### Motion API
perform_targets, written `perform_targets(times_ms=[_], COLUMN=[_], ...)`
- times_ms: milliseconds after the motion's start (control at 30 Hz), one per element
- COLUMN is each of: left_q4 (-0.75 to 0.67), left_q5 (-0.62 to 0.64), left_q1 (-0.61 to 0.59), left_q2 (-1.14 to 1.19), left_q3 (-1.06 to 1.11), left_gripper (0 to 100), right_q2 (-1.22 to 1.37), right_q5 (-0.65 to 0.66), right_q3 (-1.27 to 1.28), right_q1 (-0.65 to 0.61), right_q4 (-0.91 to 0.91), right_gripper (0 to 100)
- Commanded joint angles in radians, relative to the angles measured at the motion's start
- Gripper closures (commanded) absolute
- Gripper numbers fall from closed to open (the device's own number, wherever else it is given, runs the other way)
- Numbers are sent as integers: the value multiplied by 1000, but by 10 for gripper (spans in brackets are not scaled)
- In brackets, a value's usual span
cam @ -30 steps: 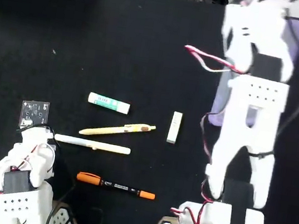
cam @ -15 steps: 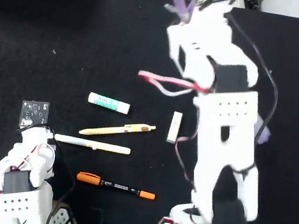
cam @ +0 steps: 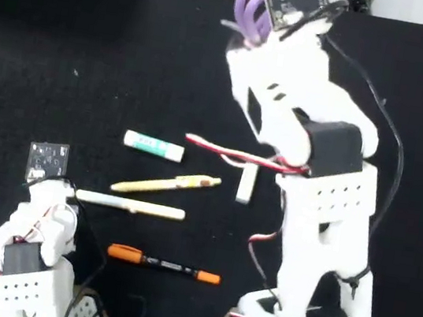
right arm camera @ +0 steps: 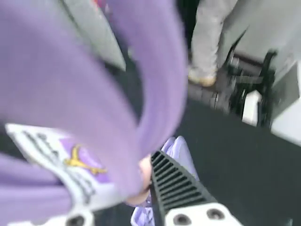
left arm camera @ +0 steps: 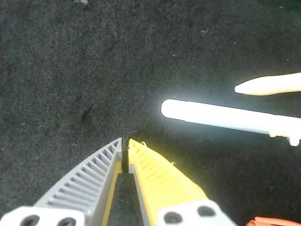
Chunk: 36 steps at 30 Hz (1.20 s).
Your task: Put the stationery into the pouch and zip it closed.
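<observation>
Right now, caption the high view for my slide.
Right arm holds purple pouch aloft; glue stick, yellow pen, white pen, orange marker lie on the table.

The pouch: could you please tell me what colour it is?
The pouch is purple, seen best in the right wrist view.

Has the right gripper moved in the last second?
Yes. The right gripper, holding the purple pouch, has swung leftward in the high view, from right of the small white stick to just left of it.

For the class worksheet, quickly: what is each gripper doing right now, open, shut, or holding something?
Left gripper: shut, holding nothing.
Right gripper: shut on the purple pouch.
</observation>
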Motion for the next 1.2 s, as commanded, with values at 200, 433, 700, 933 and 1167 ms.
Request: perform_targets(times_ms=[200, 433, 700, 933, 1167], left_q4=[6, 6, 6, 6, 6], left_q5=[-5, -5, -5, -5, -5], left_q1=[16, 16, 16, 16, 16], left_q2=[-6, -6, -6, -6, -6], left_q3=[24, 24, 24, 24, 24], left_gripper=[970, 970, 970, 970, 970], right_q2=[-39, -18, 278, 542, 650], right_q5=[-5, -2, -6, -9, -173], right_q3=[116, 285, 82, -360, -602], right_q1=[8, 9, 104, 163, 262], right_q4=[-552, -867, -961, -727, -509], right_gripper=[987, 987, 987, 987, 987])
